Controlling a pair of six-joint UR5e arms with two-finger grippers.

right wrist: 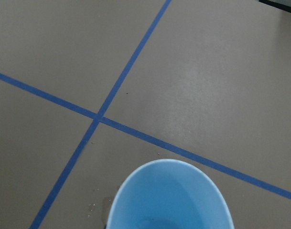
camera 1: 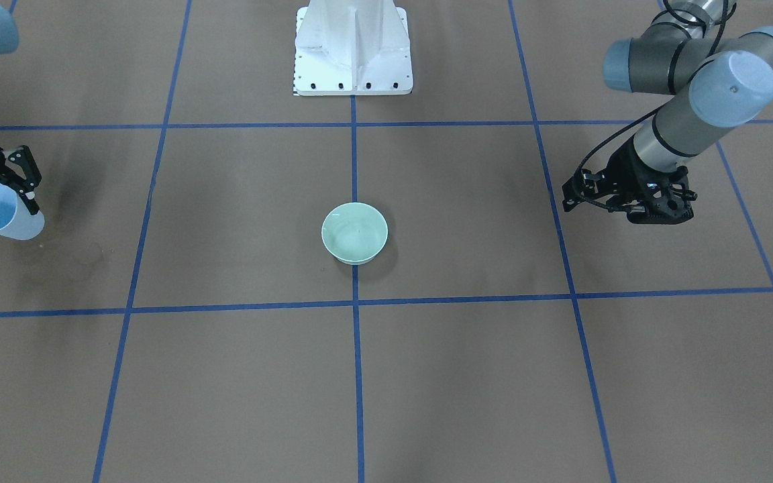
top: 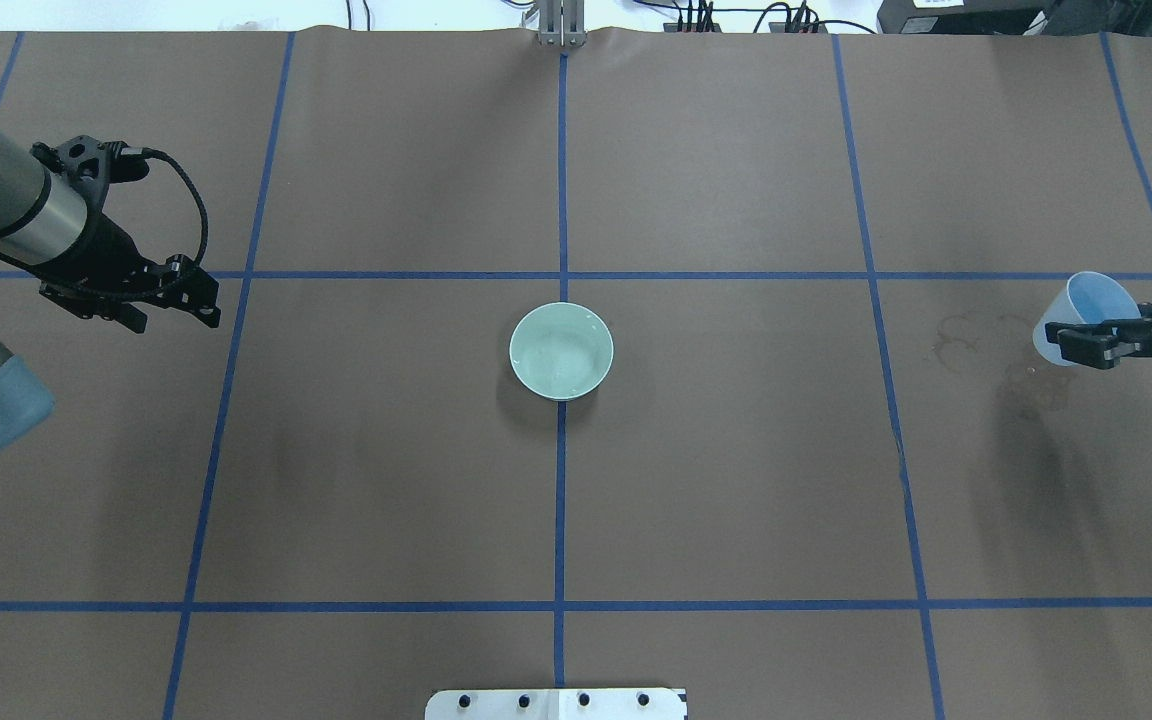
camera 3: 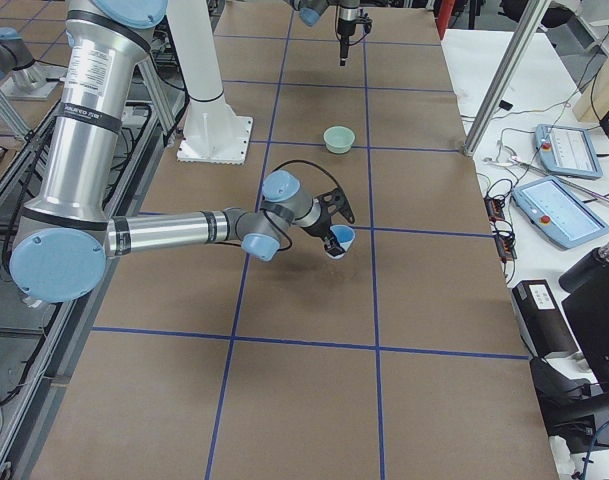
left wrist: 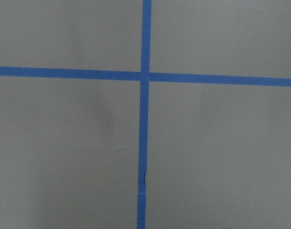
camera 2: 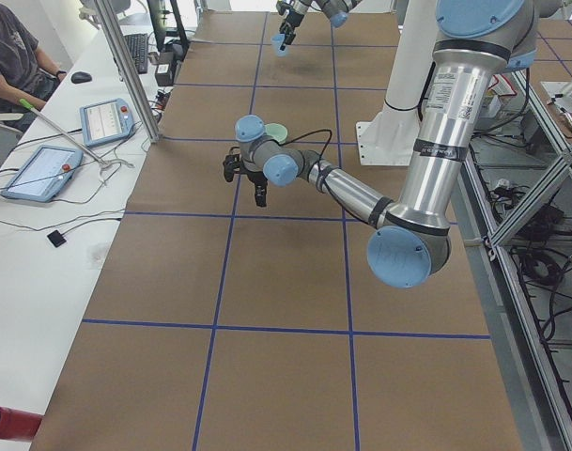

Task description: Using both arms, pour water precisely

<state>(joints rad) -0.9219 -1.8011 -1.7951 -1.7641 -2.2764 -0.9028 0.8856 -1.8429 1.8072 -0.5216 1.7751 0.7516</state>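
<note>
A pale green bowl (top: 561,350) stands at the table's middle, on the blue centre line; it also shows in the front-facing view (camera 1: 354,233). Faint ripples and glints inside it look like the water. My right gripper (top: 1086,328) is shut on a light-blue cup (top: 1096,300) at the table's far right and holds it tilted above the table; the cup fills the bottom of the right wrist view (right wrist: 167,198). I cannot tell whether liquid is in it. My left gripper (top: 176,312) is open and empty, pointing down, far left of the bowl.
Dried ring-shaped stains (top: 976,340) mark the brown paper beside the cup. The white bolted pedestal (camera 1: 353,54) stands behind the bowl. Blue tape lines (left wrist: 144,76) grid the table. An operator (camera 2: 8,56) and tablets (camera 2: 105,120) are at a side desk.
</note>
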